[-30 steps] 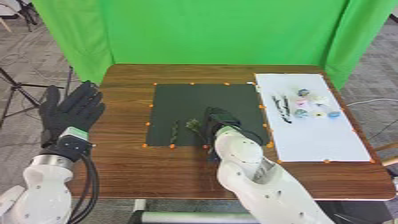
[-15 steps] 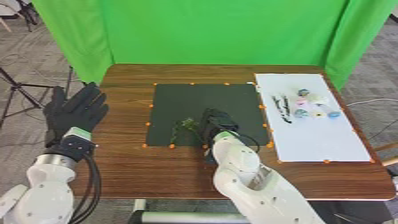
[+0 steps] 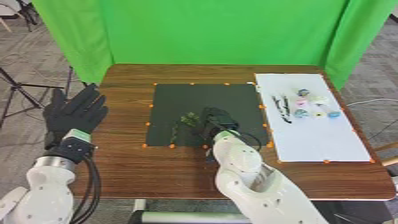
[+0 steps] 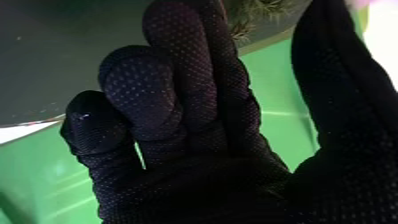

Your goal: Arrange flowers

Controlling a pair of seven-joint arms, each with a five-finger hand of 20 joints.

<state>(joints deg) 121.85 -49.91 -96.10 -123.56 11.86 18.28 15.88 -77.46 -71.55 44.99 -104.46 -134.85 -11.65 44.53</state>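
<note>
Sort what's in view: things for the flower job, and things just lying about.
For the job:
- green sprigs on the dark mat
- small pastel pieces, likely flower heads, on the white sheet

Seemingly just about:
- green curtain behind the table
- tripod at left

White rounded arms (image 3: pixel 238 162), dark screw dots. Left hand (image 3: pixel 71 116): black glove; touching it, pale cuff patch (image 3: pixel 78 134); farther from it, silver ring (image 3: pixel 56 161), black cables (image 3: pixel 94 177). Right hand (image 3: pixel 216 119): black, speckled glove.
</note>
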